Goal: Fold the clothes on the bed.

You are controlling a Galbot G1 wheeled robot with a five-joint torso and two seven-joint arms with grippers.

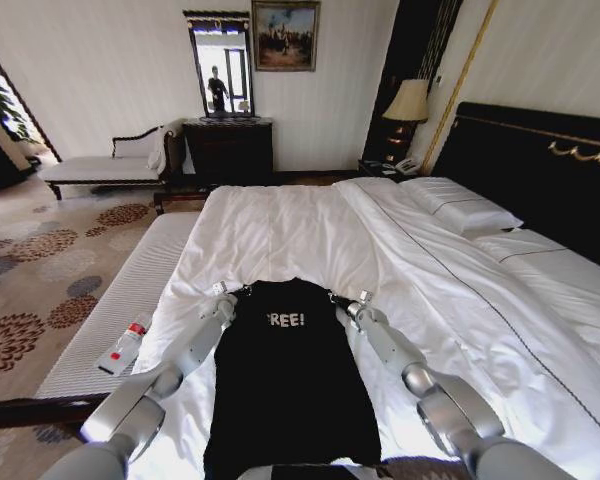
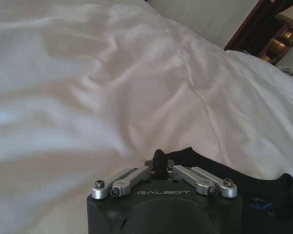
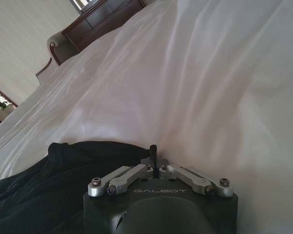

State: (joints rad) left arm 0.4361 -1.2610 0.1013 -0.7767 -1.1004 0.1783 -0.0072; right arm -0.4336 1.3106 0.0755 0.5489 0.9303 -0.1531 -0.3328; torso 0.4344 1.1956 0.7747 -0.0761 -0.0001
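The left gripper (image 1: 242,292) is clenched on the far-left shoulder of the black T-shirt (image 1: 290,380), and the right gripper (image 1: 335,297) is pinched closed on the other shoulder. The shirt lies flat on the white duvet of the bed (image 1: 280,225), close to the foot edge, lettering up. I think a thin pinch could slip, or catch the duvet together with the cloth. No container is seen; a bottle (image 1: 122,348) lies on the bench (image 1: 90,330)
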